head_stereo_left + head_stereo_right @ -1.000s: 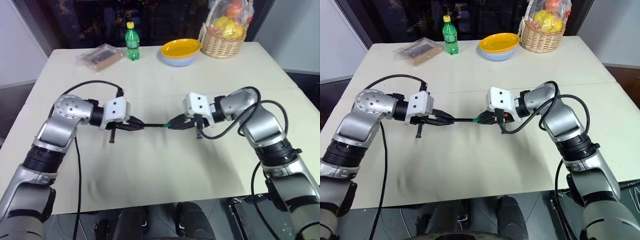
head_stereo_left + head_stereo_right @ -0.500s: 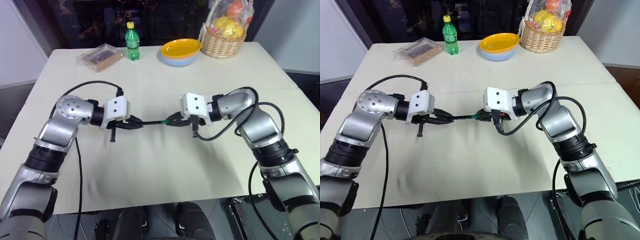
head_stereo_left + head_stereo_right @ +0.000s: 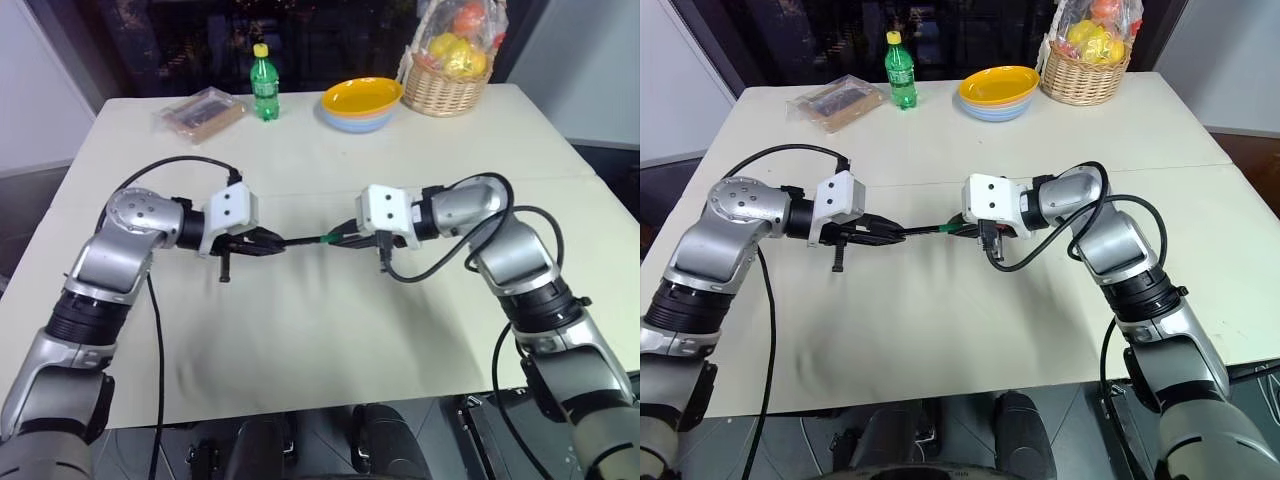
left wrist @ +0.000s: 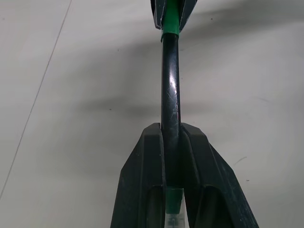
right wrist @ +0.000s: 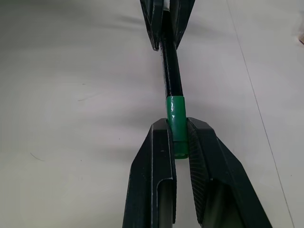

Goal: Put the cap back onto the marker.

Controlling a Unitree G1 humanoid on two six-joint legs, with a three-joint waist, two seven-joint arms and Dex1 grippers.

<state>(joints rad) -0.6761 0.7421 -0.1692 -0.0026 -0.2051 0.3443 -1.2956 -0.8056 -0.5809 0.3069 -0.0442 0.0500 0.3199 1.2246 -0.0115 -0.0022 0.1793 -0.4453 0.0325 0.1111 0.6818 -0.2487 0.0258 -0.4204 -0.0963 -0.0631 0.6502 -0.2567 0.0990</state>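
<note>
Fingers of the left gripper [image 4: 172,142] clench the black marker [image 4: 170,85]. Right gripper [image 5: 178,137] grasps the green cap [image 5: 176,124], seated on the marker's end above the table [image 3: 330,330].

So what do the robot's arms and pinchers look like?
Both arms are shiny silver metal with black joints, and a black cable loops along each. A white boxy block sits at each wrist. The left end effector and right end effector each have two black tapered fingers with ridged pads.

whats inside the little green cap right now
The thin black marker runs into the small green plastic cap, pinched by the right gripper. The marker's tip is covered, so its depth can't be seen.
</note>
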